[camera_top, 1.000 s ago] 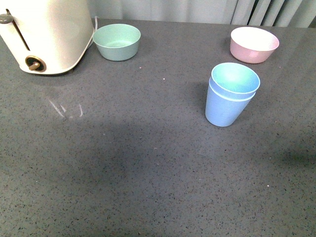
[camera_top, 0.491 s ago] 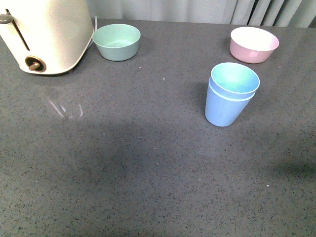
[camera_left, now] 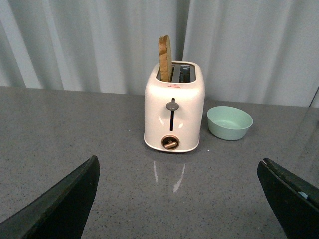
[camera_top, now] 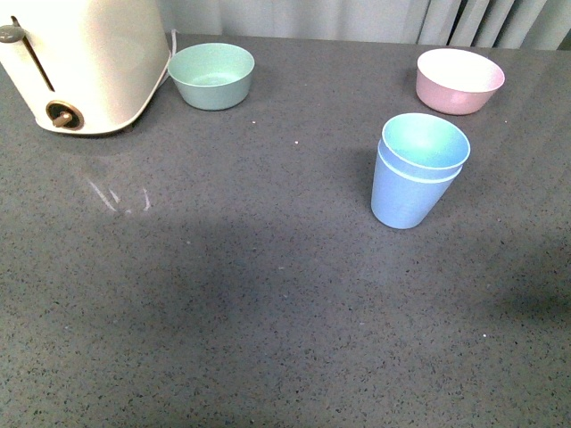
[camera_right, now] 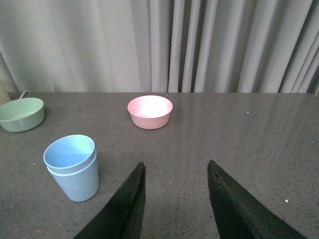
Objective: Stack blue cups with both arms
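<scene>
The two blue cups [camera_top: 417, 171] are seen nested, one inside the other, standing upright on the dark grey speckled table [camera_top: 223, 294], right of centre in the front view. The rim of the inner cup is raised slightly above the rim of the outer one. In the right wrist view the same stack [camera_right: 72, 167] is placed at the lower left of the frame.

A pink bowl [camera_top: 459, 80] is set near the upper right of the front view, beyond the cups and apart from them. A mint-green bowl [camera_top: 211, 76] is found at the upper left, just beside a cream toaster [camera_top: 80, 62] at the top left corner. In the left wrist view a slice of bread [camera_left: 165, 58] is seen upright in a slot of the toaster [camera_left: 174, 113].

Neither arm is shown in the front view. The left end effector [camera_left: 179, 199] is spread wide, its dark fingers at the two lower corners of the left wrist view, and nothing is held between them. The right end effector [camera_right: 175, 199] is parted at the bottom of the right wrist view, with only bare table between its fingers; the cups are off to one side, untouched.
</scene>
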